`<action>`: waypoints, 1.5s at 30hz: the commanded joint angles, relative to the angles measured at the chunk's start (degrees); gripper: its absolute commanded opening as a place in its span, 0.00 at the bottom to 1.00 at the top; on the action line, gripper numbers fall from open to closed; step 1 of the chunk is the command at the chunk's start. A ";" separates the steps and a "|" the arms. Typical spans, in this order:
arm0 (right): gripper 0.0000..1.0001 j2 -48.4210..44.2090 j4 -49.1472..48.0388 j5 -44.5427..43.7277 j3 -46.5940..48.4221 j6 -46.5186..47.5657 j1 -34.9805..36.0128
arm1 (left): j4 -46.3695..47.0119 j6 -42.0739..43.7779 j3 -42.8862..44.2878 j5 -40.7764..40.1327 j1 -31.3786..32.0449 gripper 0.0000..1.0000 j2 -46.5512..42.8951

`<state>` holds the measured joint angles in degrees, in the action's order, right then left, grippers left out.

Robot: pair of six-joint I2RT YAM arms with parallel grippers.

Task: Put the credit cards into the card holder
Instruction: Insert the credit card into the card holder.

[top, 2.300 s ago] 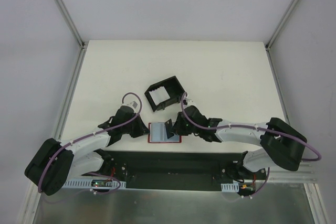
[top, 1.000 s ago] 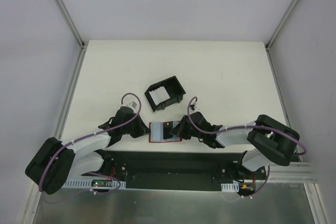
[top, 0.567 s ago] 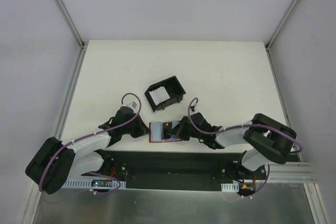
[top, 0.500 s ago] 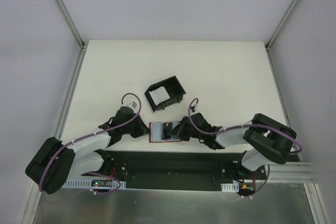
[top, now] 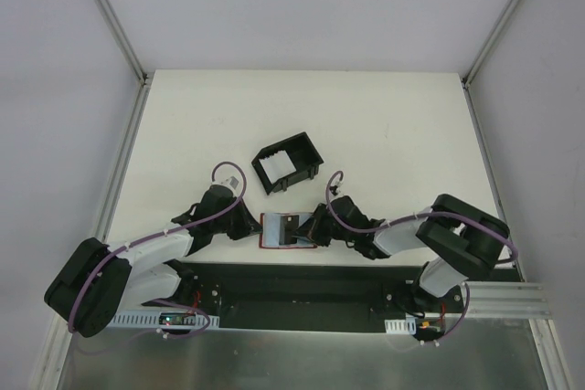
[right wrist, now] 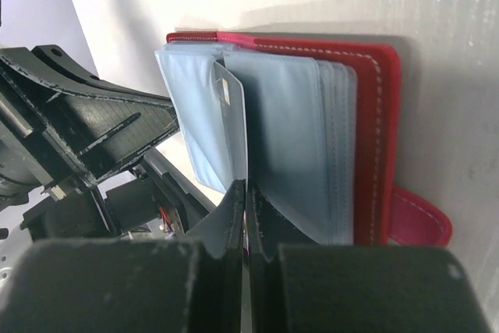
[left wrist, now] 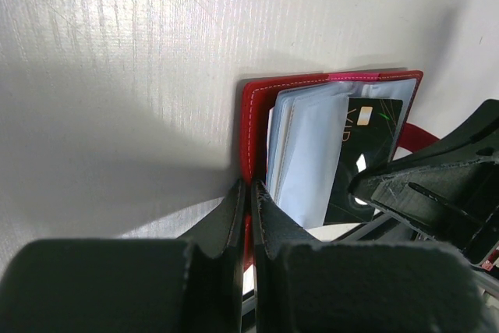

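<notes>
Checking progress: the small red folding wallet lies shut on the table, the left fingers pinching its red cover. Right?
No: the small red folding wallet lies open, its pale blue-grey sleeves fanned out, as the left wrist view shows. The left fingers do pinch its red cover.

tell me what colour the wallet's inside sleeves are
Pale blue-grey sleeves inside a red wallet; clearest in the right wrist view.

A lab test cell: white table [top: 366, 116] framed by plain grey walls [top: 55, 89].
</notes>
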<state>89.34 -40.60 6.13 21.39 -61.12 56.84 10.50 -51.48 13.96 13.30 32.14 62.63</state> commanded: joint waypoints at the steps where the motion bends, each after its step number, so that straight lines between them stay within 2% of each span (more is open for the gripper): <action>1: 0.00 4.17 -0.27 5.55 2.86 2.32 -0.50 | -3.74 2.18 -0.07 -1.08 -0.41 0.00 1.53; 11: 0.01 8.57 -0.36 8.91 6.92 3.73 -1.21 | -3.73 2.62 0.37 -1.00 -0.41 0.00 2.14; 14: 0.15 5.95 4.19 6.45 6.74 5.66 -1.20 | -3.74 2.62 0.46 -1.00 -0.41 0.00 1.88; 19: 0.41 -2.14 26.84 -1.81 12.35 14.87 -0.50 | -3.82 2.62 0.19 -0.82 -0.41 0.00 1.70; 21: 0.44 -3.90 34.16 -5.76 14.82 17.69 0.20 | -3.82 2.70 0.11 -0.73 -0.41 0.00 1.70; 23: 0.48 -4.35 34.62 -7.71 15.61 18.49 0.20 | -3.82 2.79 0.28 -0.73 -0.41 0.00 1.62; 31: 0.47 1.53 34.19 -3.23 20.44 19.90 1.69 | -3.82 2.79 0.46 -0.29 -0.41 0.00 1.44; 45: 0.43 6.46 32.08 1.25 27.83 24.73 2.49 | -3.73 2.79 0.19 -0.47 -0.41 0.00 1.09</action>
<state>95.15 -8.14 5.56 46.04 -38.83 58.76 10.46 -50.41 14.55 13.52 32.14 63.35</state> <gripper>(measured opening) 0.432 0.007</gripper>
